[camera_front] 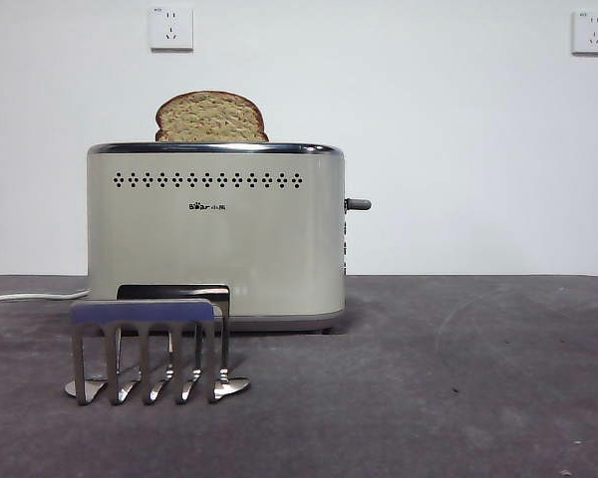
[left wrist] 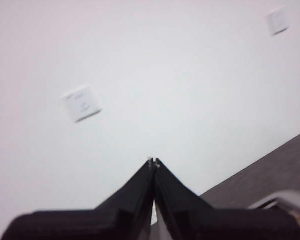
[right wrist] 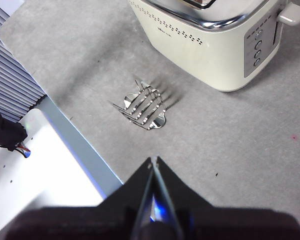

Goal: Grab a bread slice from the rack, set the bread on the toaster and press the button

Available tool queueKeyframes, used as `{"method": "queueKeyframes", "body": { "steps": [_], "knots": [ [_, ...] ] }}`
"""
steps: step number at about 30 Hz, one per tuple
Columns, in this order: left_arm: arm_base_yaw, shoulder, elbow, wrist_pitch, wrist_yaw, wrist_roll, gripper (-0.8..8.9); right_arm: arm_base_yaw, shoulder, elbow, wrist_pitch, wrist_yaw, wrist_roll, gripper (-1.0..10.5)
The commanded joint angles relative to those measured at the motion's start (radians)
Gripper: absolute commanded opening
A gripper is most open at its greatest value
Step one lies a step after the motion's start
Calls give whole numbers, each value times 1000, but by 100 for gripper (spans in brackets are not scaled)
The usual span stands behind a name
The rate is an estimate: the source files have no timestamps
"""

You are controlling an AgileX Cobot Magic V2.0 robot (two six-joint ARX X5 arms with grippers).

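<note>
The slice of bread (camera_front: 211,118) stands upright in the top slot of the cream toaster (camera_front: 215,239), its domed upper half sticking out. The steel rack (camera_front: 149,349) stands empty on the table in front of the toaster. The button (camera_front: 358,204), a dark lever knob, sticks out of the toaster's right end, high up. My right gripper (right wrist: 153,161) is shut and empty, held high above the table over the rack (right wrist: 142,106) and toaster (right wrist: 210,45). My left gripper (left wrist: 153,162) is shut and empty, pointing at the wall. Neither arm shows in the front view.
Two white wall sockets (camera_front: 170,28) (camera_front: 591,32) are on the wall behind. A white cable (camera_front: 30,296) runs off left from the toaster. The dark grey table (camera_front: 458,378) stretches to the right. The table's edge and a white base (right wrist: 45,165) show in the right wrist view.
</note>
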Motion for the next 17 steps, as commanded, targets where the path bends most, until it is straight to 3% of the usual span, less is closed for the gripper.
{"method": "queueKeyframes", "body": {
  "steps": [1, 9, 17],
  "knots": [
    [48, -105, -222, 93, -33, 3, -4, 0, 1, -4, 3, 3, -8, 1],
    [99, -353, -639, 177, -131, -23, -4, 0, 1, -4, 3, 2, -8, 1],
    [105, -510, -894, 176, -184, -53, -4, 0, 1, -4, 3, 2, -8, 1]
  ]
}}
